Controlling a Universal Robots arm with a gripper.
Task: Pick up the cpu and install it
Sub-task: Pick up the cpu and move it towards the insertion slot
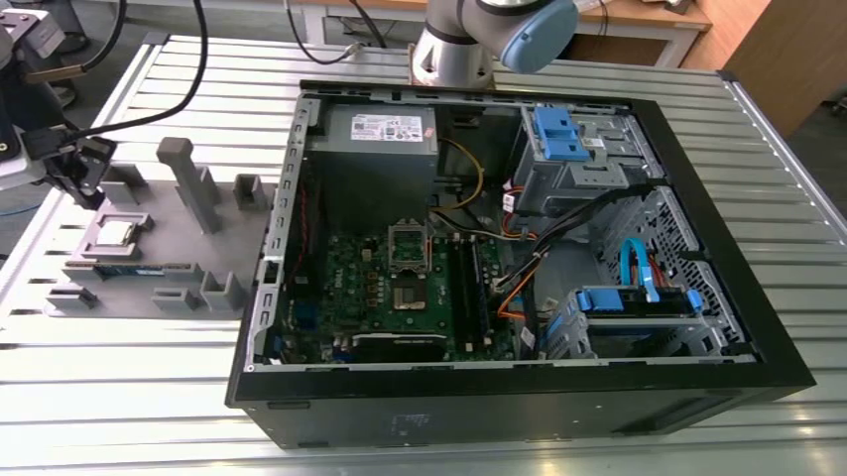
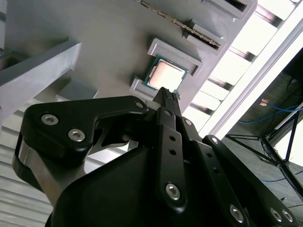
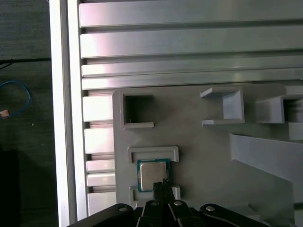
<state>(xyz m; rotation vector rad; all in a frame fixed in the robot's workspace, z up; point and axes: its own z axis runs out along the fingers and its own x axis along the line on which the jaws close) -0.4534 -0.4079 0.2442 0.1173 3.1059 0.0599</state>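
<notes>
Closed jaws over cpu (image 3: 152, 174) in grey tray (image 3: 203, 156), slatted metal table (image 3: 189, 42).

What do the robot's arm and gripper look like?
The arm is a silver-grey tube with a pale blue cap on its joint. The gripper is matt black: flat, rounded linkage plates dotted with silver screw heads, tapering to thin fingers. Black cables lead toward it.

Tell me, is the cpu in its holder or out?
In. The first wrist view shows the cpu flat between brackets of the holder, gripper close by.
</notes>
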